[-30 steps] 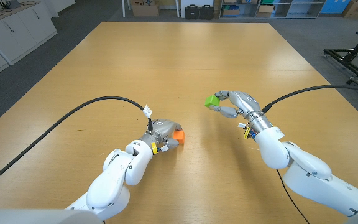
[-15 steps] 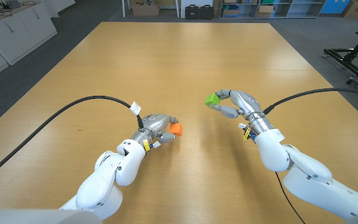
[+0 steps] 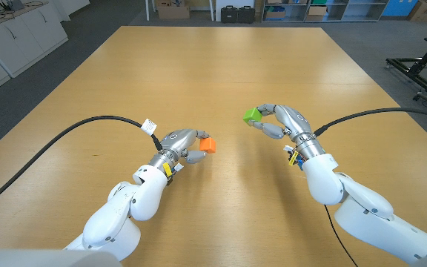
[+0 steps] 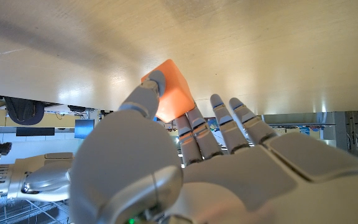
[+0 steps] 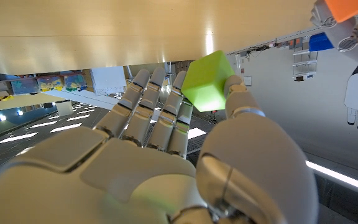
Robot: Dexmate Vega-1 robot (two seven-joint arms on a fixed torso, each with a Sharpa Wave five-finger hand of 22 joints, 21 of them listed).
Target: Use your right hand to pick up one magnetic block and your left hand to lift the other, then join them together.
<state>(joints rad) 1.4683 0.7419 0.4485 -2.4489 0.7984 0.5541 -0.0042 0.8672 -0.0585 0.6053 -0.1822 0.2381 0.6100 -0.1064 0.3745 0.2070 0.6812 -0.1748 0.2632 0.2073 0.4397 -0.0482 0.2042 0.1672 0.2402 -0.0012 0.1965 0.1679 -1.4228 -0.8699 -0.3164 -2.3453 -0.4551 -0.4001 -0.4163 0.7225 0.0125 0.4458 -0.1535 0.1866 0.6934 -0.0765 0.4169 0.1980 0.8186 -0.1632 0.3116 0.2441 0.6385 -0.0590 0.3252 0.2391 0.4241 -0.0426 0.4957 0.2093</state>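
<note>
Pinching the orange block [image 3: 207, 144] at the tips of the left hand [image 3: 181, 143], the green block [image 3: 252, 115] likewise in the right hand [image 3: 284, 122], both lifted off the wooden table [image 3: 213, 67] and facing, well apart. Likely to snap askew once magnets pull; shallow fingertip grips could twist or drop either block.

From the head camera the left hand [image 3: 181, 143] covers the near side of the orange block [image 3: 207, 144], at about eight o'clock. The right hand [image 3: 282, 122] hides the green block [image 3: 252, 116] at its four o'clock side. In the right wrist view, the orange block [image 5: 348, 7] is cut off at one o'clock.
</note>
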